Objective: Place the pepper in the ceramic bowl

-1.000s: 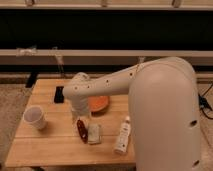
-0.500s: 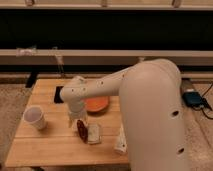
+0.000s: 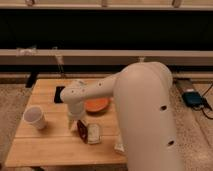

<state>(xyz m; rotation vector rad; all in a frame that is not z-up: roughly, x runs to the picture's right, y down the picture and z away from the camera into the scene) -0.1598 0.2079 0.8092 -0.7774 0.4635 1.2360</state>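
We are seeing the claw (image 3: 73, 123) hanging low over the wooden surface (image 3: 45, 145), just beside the small dark-red glossy pepper (image 3: 81, 129); we are not managing to tell whether it is gripping. The pepper is lying on the surface against a whitish rectangular packet (image 3: 93, 133), near the shallow orange ceramic bowl (image 3: 97, 105) but outside it. A white paper cup (image 3: 35, 117) is standing well apart.

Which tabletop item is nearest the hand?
The dark-red pepper, just beside the hand near the front of the table; the whitish packet lies beyond it, the orange bowl and paper cup farther off.

Arm (image 3: 140, 95) hides left edge of ceramic bowl (image 3: 98, 105); gripper (image 3: 74, 124) by pepper (image 3: 82, 130), contact unclear.
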